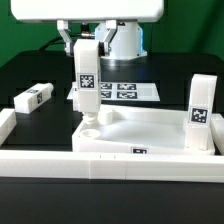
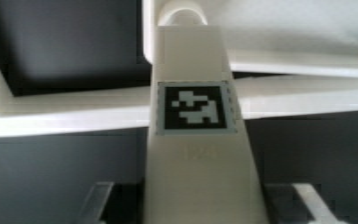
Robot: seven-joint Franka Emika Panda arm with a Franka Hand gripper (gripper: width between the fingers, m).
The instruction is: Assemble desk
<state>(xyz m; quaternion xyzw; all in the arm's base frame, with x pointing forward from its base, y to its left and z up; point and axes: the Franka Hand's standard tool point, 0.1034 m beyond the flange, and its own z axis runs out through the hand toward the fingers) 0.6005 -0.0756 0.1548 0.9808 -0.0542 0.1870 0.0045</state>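
Tabletop [image 1: 150, 127] lies on black table [image 1: 35, 68], green backdrop [image 1: 20, 35] behind; hand [image 1: 86, 50] grips leg [image 1: 86, 88].

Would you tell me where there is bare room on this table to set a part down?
Bare table lies between the marker board and the upright leg, and also behind the lying leg. The tabletop is free in its middle. It is crowded at the tabletop's corner on the exterior view's left, where the end effector grips the held leg.

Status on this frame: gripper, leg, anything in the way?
Gripper shut on upright leg. Leg's foot at tabletop corner, seating unclear. Nothing in the way; another leg stands at the exterior view's right.
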